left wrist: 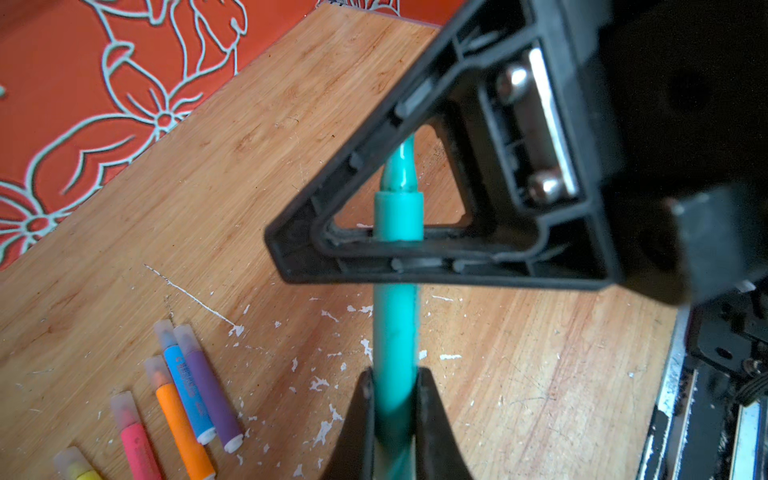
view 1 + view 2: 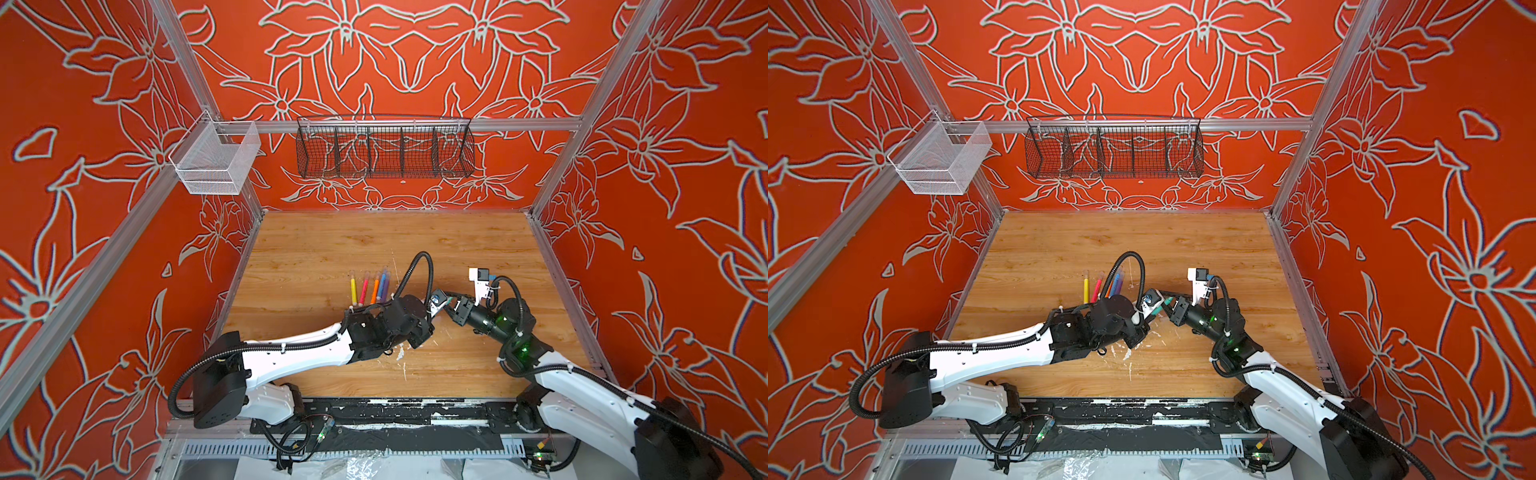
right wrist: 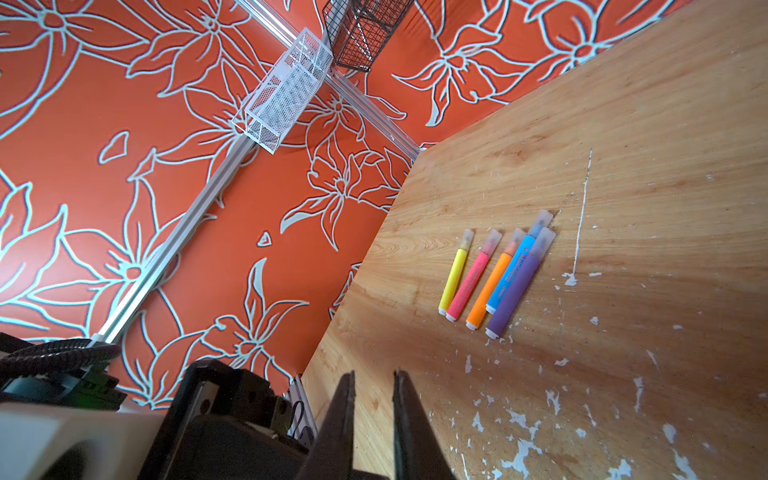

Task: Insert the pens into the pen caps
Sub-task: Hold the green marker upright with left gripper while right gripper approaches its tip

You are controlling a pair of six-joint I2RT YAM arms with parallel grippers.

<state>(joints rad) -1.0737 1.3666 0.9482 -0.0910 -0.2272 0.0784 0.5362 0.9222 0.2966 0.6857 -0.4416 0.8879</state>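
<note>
Above the table (image 2: 374,249) front, mid-air: green pen (image 1: 395,324) clamped in left gripper (image 1: 392,374), rear end cut off, nib half-masked by a right gripper (image 3: 374,374) finger. Right jaws pinched close; what they pinch unreadable. Pen's long axis runs left arm to right, nib toward the right gripper. Five capped pens (image 3: 498,278) lie flat nearby

Print on the blue pen (image 3: 513,271) is unreadably blurred.
</note>
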